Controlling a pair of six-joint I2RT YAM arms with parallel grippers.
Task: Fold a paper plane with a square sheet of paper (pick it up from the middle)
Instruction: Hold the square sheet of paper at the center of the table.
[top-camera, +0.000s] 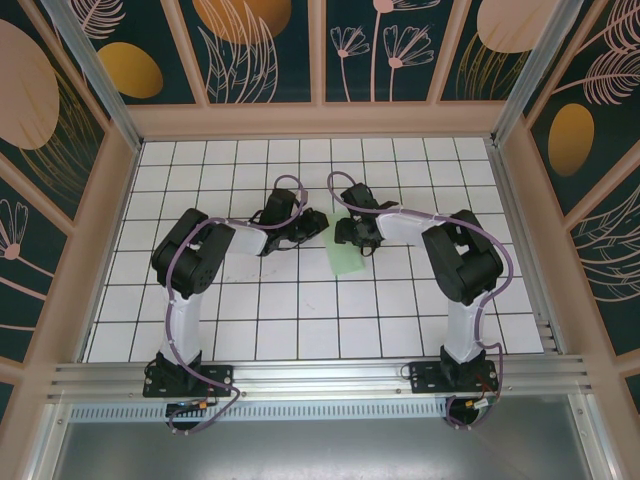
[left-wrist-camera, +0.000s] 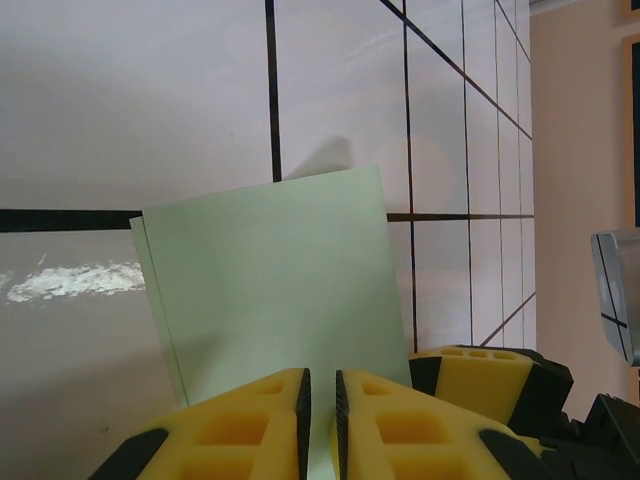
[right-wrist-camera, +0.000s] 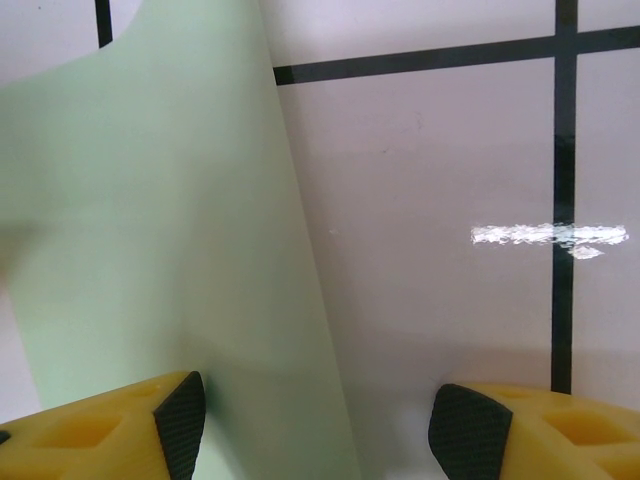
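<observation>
While the left pincer (left-wrist-camera: 320, 385) was still slightly open at one edge of the folded green paper sheet (left-wrist-camera: 280, 290), the right pincer (right-wrist-camera: 325, 425) gaped just beside the sheet; too thin a bite could slip, dropping it crooked.

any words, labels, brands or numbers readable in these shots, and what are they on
None can be read. The square sheet of paper is blank pale green, the floor tiles carry only black grid lines, the wall panels show plant patterns, and any marking on the arms is too small to tell.
</observation>
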